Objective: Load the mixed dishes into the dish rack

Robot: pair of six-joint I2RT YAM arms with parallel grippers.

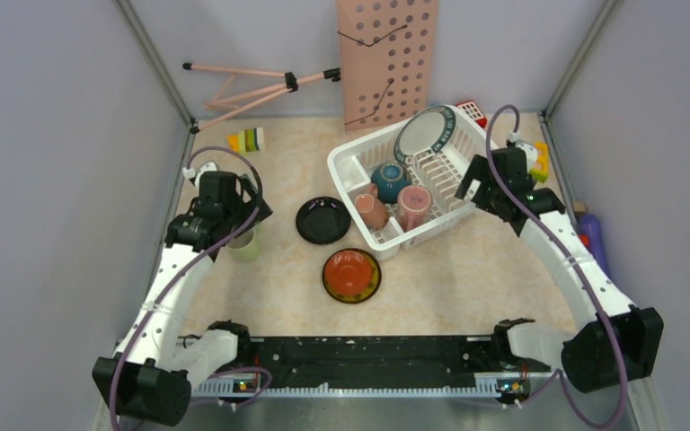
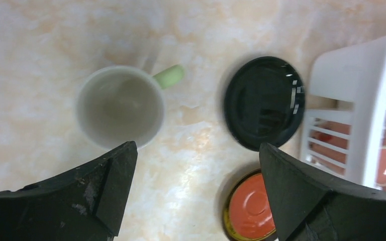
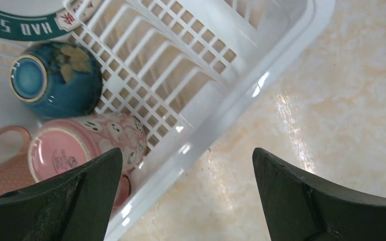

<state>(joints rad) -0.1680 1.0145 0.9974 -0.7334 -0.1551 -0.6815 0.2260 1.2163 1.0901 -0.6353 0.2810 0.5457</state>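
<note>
The light green mug (image 1: pixel 244 244) stands upright on the table with my left gripper (image 1: pixel 236 230) open just above it. In the left wrist view the mug (image 2: pixel 120 105) lies ahead of the left gripper (image 2: pixel 196 150), whose jaws are empty. A black plate (image 1: pixel 323 220) and a red plate with a yellow rim (image 1: pixel 351 275) lie flat left of the dish rack (image 1: pixel 343 171). The rack holds a teal bowl (image 3: pixel 55 80), two pinkish cups (image 3: pixel 85 145) and the white dark-rimmed plate (image 1: pixel 427 133). My right gripper (image 3: pixel 187 155) hangs open over the rack's right rim (image 3: pixel 241 100).
A pink perforated board (image 1: pixel 386 58) and a pink tripod (image 1: pixel 252 85) stand at the back wall. Toy blocks (image 1: pixel 247 141) lie at the back left, more blocks (image 1: pixel 539 162) and a purple bottle (image 1: pixel 593 235) along the right wall.
</note>
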